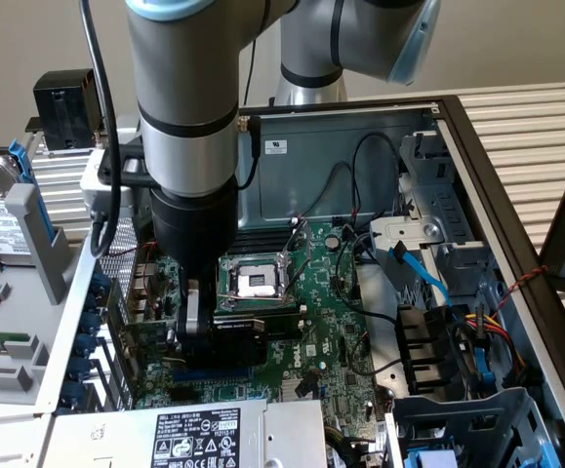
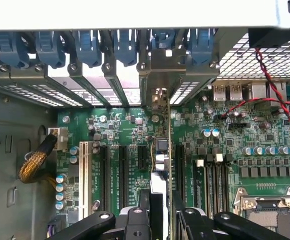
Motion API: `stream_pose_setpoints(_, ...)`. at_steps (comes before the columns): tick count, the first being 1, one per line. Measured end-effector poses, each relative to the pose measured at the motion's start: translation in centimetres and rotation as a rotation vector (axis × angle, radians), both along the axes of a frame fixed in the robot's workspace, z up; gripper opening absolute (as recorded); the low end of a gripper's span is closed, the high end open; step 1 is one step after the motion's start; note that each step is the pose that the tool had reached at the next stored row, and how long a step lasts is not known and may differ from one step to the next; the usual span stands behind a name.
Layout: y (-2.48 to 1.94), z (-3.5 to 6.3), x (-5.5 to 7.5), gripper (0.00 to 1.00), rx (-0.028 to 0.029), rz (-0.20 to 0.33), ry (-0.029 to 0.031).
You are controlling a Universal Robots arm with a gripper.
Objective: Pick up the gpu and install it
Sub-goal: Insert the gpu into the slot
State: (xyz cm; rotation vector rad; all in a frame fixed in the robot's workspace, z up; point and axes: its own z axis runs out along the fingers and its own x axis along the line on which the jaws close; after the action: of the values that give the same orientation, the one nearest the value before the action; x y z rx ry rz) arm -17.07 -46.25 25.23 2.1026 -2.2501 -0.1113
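A green motherboard (image 1: pixel 336 331), CPU socket (image 1: pixel 255 281) and blue cable (image 1: pixel 423 278) lie inside the open computer case (image 1: pixel 311 185).

Exterior view's left of CPU socket (image 1: pixel 255 281): slot area is occupied by gripper (image 1: pixel 196 333) and gpu (image 1: pixel 238 329) and hemmed by blue-latched brackets (image 2: pixel 89 50). Exterior view's right: passage is blocked by blue cable (image 1: pixel 421 276) and drive cage (image 1: pixel 448 210). Over the socket itself, room is left open.
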Motion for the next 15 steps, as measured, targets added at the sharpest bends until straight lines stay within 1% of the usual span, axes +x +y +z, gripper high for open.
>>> stream_pose_setpoints(15,0.00,-0.10,-0.03,0.27,0.0000,0.002,-0.0002)
